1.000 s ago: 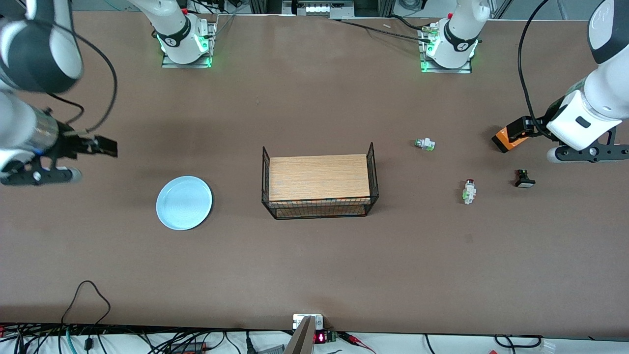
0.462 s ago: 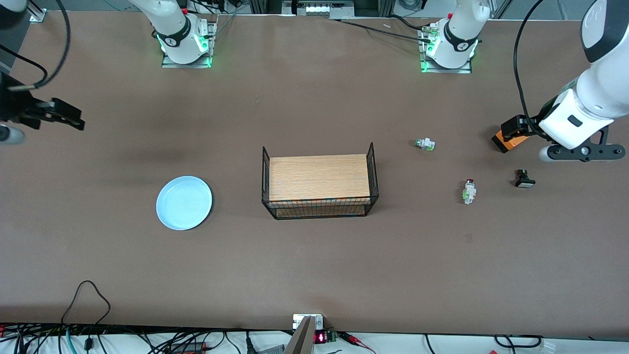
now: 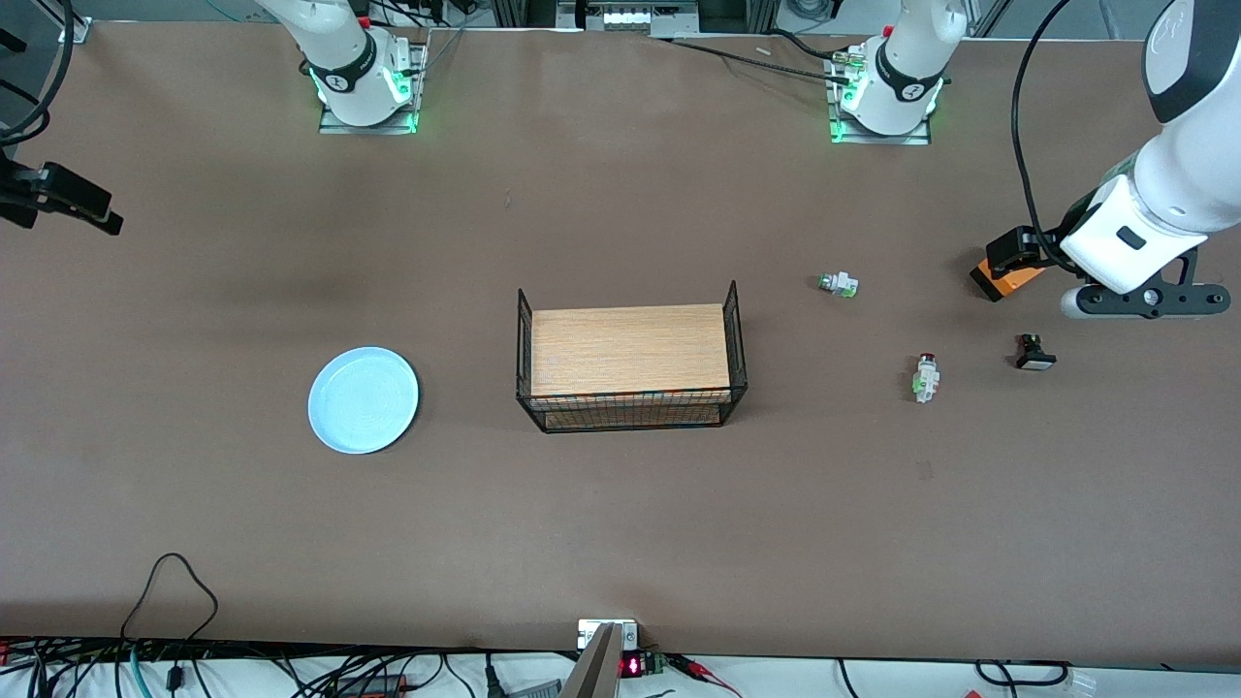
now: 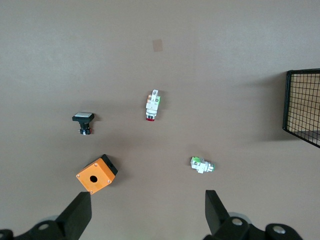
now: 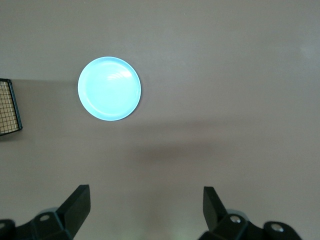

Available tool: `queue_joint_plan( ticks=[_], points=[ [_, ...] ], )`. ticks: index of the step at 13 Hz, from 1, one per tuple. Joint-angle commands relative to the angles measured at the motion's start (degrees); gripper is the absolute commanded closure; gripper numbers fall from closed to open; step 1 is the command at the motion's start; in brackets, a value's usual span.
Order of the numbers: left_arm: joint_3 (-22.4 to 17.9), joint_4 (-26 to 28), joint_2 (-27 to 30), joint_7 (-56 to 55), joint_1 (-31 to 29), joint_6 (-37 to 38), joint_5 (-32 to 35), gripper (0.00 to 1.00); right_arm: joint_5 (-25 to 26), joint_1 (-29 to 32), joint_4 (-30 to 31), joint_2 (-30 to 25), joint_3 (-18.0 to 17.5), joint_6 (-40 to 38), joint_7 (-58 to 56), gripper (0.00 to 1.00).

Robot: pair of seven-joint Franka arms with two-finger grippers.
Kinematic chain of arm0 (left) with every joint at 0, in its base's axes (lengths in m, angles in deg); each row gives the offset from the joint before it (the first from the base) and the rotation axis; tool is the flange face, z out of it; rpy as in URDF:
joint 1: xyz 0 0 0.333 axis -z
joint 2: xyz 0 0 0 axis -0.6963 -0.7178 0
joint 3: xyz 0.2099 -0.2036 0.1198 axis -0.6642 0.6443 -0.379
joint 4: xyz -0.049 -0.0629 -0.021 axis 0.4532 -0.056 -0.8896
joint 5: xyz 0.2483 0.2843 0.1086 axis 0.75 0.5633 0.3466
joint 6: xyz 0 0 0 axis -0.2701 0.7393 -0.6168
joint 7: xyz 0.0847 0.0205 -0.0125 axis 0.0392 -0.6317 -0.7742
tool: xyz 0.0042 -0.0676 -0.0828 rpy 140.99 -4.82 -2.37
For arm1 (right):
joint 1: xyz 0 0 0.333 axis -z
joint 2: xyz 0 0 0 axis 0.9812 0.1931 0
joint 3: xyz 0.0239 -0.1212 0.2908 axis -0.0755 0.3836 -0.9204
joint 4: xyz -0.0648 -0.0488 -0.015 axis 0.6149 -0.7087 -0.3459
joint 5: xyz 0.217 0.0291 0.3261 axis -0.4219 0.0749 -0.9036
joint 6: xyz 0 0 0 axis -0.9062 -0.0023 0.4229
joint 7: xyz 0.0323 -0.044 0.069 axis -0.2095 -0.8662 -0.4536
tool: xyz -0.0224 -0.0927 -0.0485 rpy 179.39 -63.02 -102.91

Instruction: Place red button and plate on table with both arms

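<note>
The red button (image 3: 927, 376) lies on the brown table (image 3: 620, 543) toward the left arm's end; it also shows in the left wrist view (image 4: 152, 105). The pale-blue plate (image 3: 364, 399) lies flat on the table toward the right arm's end and shows in the right wrist view (image 5: 109, 88). My left gripper (image 4: 145, 215) is open and empty, high over the table beside the orange box. My right gripper (image 5: 145, 212) is open and empty, high over bare table at the right arm's end, apart from the plate.
A wood-floored black wire basket (image 3: 630, 364) stands mid-table between plate and buttons. A white piece with a green cap (image 3: 839, 284), a black-and-white button (image 3: 1034, 353) and an orange box (image 3: 1003, 271) lie around the red button. Cables run along the near edge.
My right arm has drawn away from the plate toward the table's end, now mostly out of the front view. My left arm has barely moved. Plate and buttons have not moved.
</note>
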Motion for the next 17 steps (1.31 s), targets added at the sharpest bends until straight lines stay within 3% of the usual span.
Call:
queue_joint_plan(
  ticks=[1, 8, 17],
  points=[
    [-0.02, -1.23, -0.16, 0.18, 0.09, 0.88, -0.56, 0.0, 0.49, 0.35, 2.69, -2.74, -4.34, 2.56, -0.38, 0.0],
    [0.24, -1.23, -0.16, 0.18, 0.17, 0.88, -0.65, 0.0, 1.12, 1.4, 2.25, -0.11, -4.89, 6.62, -0.83, 0.0],
    [0.24, -1.23, -0.16, 0.18, 0.17, 0.88, -0.74, 0.0, 1.64, 1.93, -1.53, 2.88, -4.8, 1.88, -0.83, 0.0]
  ],
)
